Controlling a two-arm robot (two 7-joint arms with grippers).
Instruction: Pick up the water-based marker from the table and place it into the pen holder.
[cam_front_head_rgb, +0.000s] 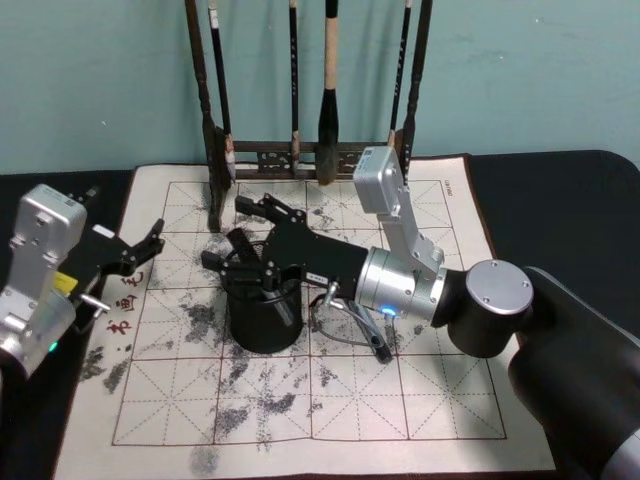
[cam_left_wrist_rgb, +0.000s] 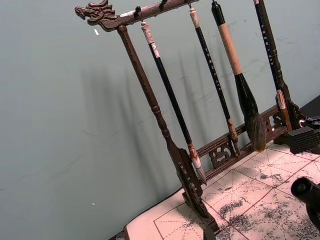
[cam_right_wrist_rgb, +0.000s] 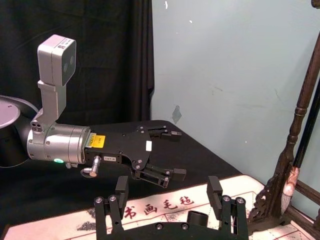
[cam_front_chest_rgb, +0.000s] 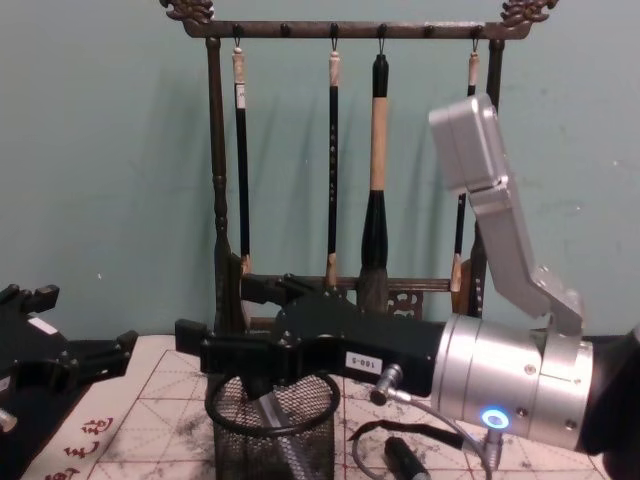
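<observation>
1 pen holder (cam_front_head_rgb: 256, 330) under right tool (cam_front_head_rgb: 228, 235), spread, empty | left tool (cam_front_head_rgb: 150, 244) spread, mat's (cam_front_head_rgb: 420, 420) left edge

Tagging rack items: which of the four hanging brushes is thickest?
The third brush from the robot's left: tan shaft, fat dark head. The other three are slim with dark shafts.

Robotics lab bench staged as a calligraphy desk.
A bare teal wall (cam_front_head_rgb: 520, 70) and a black curtain (cam_right_wrist_rgb: 100, 40) back a bench draped in black cloth (cam_front_head_rgb: 560, 190). On it lies a white gridded practice mat blotched with ink (cam_front_head_rgb: 350, 400), carrying a dark carved wooden brush rack (cam_front_chest_rgb: 213, 150) hung with long calligraphy brushes (cam_front_chest_rgb: 378, 130) and a round black wire-mesh pen holder (cam_front_head_rgb: 255, 325).
</observation>
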